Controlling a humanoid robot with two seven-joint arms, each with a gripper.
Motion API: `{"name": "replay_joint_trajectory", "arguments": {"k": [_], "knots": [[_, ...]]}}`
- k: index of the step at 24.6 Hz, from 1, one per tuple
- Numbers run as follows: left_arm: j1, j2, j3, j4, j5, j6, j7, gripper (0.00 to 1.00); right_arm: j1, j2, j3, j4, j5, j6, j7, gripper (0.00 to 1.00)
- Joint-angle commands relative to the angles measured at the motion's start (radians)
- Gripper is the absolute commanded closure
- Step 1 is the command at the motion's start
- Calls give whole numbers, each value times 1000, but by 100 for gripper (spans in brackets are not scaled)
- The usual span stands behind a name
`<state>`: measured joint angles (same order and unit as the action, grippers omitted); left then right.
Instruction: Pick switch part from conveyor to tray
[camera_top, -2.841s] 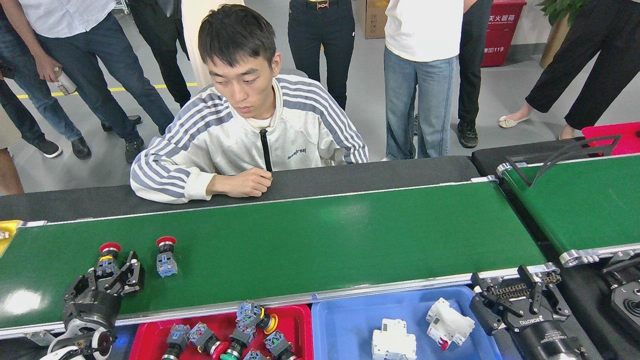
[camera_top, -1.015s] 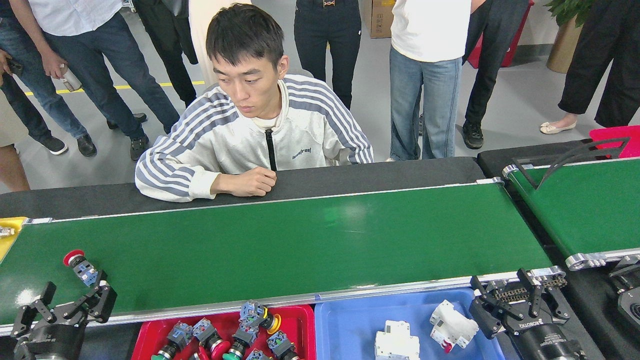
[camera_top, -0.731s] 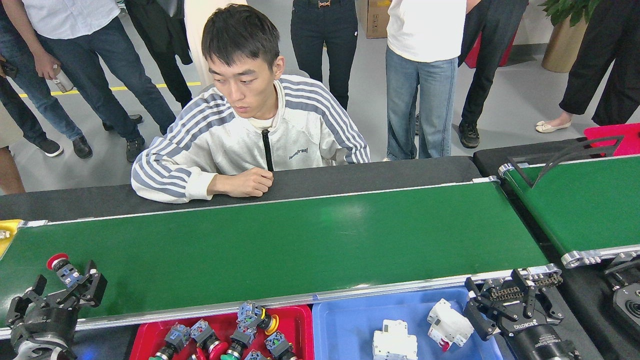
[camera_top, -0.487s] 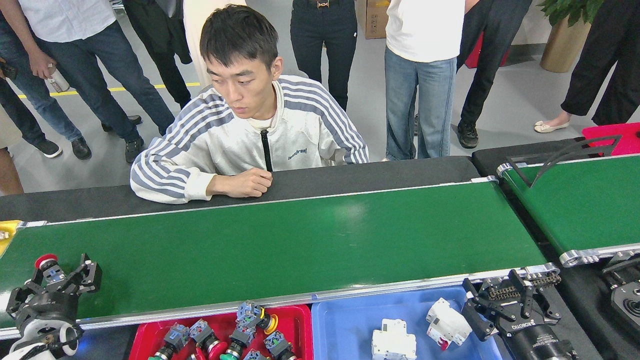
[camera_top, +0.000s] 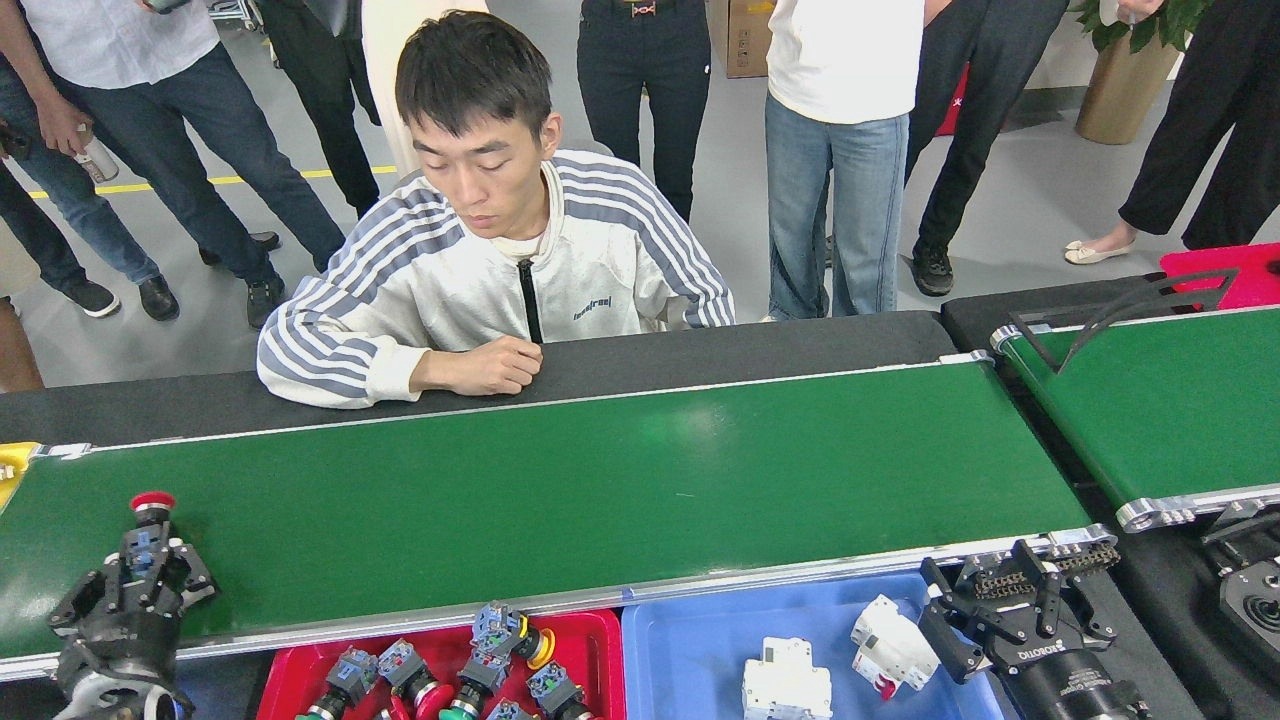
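— Gripped at the far left of the conveyor, a switch part is seen: a round red cap on a short metal neck, a blocky grey-and-blue body below. It stands nearly upright, and the left gripper is closed around its body, black angular fingers pressed against either side.

— What can be said of the belt itself?

— A long, wide strip of glossy green, smooth enough that overhead light is mirrored in pale patches. It is framed by silver metal rails, with a roller bracket at the right end. Apart from the held part, nothing is seen on its surface.

— And the trays?

— A red plastic tray is set just below the near rail. Several more switches are heaped in it, with red, green and yellow caps and blue-grey bodies. Touching its right side is a blue plastic tray, shallow and smooth-walled, in which two white boxy breakers lie.

— The other arm?

— The right gripper hangs over the blue tray's right edge, a black cylinder ending in jointed links. Its fingers are spread fully apart, with nothing between them.

— Anything beyond the belt?

— A person in a white jacket with grey stripes is leaning on the black padded ledge, one fist resting on it. A second green belt with a black guide bar is angled away at the right.
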<state>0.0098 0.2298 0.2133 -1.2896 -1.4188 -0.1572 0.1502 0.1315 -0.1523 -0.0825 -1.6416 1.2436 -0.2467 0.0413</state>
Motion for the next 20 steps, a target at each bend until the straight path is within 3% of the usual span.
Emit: {"name": "replay_joint_trajectory", "arguments": {"k": [1,3,4,5,7,8,20], "knots": [[100,-24,0,-193,-3,-143,-7,95,-4,2,-3,-14,-1,6,-1,0],[240,-50,-12,-359,0,-288,-12,92,-6,2,-5,-14,-1,9,-3,0],[303,-64,-15,-424,0,-361,-15,85,-7,2,-5,-14,-1,9,-3,0],[360,-79,-15,-476,0,-430,-18,65,-7,4,-5,-14,-1,10,-4,0],[414,-135,-14,-491,-2,-509,-20,6,-9,4,-11,-15,-3,12,-4,0],[414,-164,-14,-490,-2,-510,-18,0,-10,7,-13,-15,-3,12,-3,0],[407,-195,120,-490,0,-446,-7,0,-9,8,-17,-14,-3,12,-4,0]]}}
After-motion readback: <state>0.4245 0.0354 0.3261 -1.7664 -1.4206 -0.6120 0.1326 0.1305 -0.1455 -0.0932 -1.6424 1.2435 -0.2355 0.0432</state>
